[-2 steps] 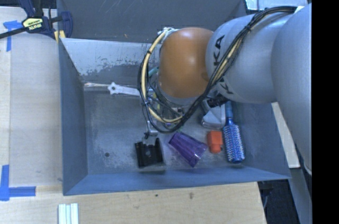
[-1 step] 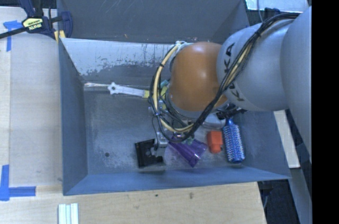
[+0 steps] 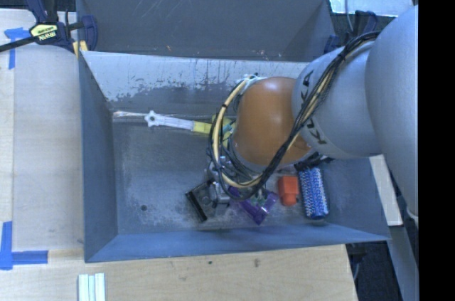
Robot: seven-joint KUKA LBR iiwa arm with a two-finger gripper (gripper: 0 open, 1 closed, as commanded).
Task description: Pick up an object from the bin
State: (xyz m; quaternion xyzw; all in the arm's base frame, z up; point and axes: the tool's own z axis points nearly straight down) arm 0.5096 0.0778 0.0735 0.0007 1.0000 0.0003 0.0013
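My gripper (image 3: 211,196) is low in the bin's front middle, under the arm's orange cover, close to the floor. A purple object (image 3: 256,208) lies right beside it on its right; whether they touch is unclear. An orange block (image 3: 288,191) sits a little further right. Beyond that lies a blue bristly brush (image 3: 313,193), upright along the bin's right side.
A long clear stick with a white and yellow end (image 3: 170,122) lies across the back left of the floor. The arm and its cover hide the bin's middle right. The left half of the floor is bare in front of the stick.
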